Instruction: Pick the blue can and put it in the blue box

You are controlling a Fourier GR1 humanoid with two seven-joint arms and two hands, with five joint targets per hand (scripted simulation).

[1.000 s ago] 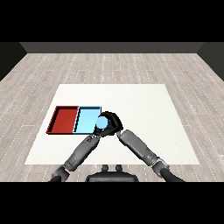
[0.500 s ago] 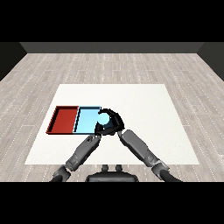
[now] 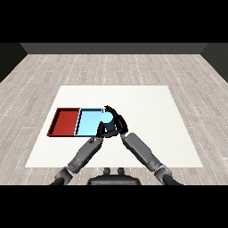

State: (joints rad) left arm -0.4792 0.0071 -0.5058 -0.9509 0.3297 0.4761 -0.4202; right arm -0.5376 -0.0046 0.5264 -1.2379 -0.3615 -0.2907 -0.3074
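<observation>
The blue can (image 3: 107, 118) shows as a pale blue round shape over the right rim of the light blue tray (image 3: 89, 123). My right hand (image 3: 118, 122) is curled round the can from the right and from above, holding it against the tray's right side. Whether the can touches the tray floor cannot be told. My left hand (image 3: 100, 130) lies just below the can at the tray's near right corner, partly overlapped by the right hand. The red tray (image 3: 65, 122) lies directly to the left of the blue one and holds nothing.
Both trays lie on the left half of the white table (image 3: 151, 116). The two forearms come in from below and meet near the blue tray's right side. White table surface stretches to the right and behind the trays.
My right hand has barely moved the can, which was already over the blue tray's right rim. The left hand has stayed close by.
</observation>
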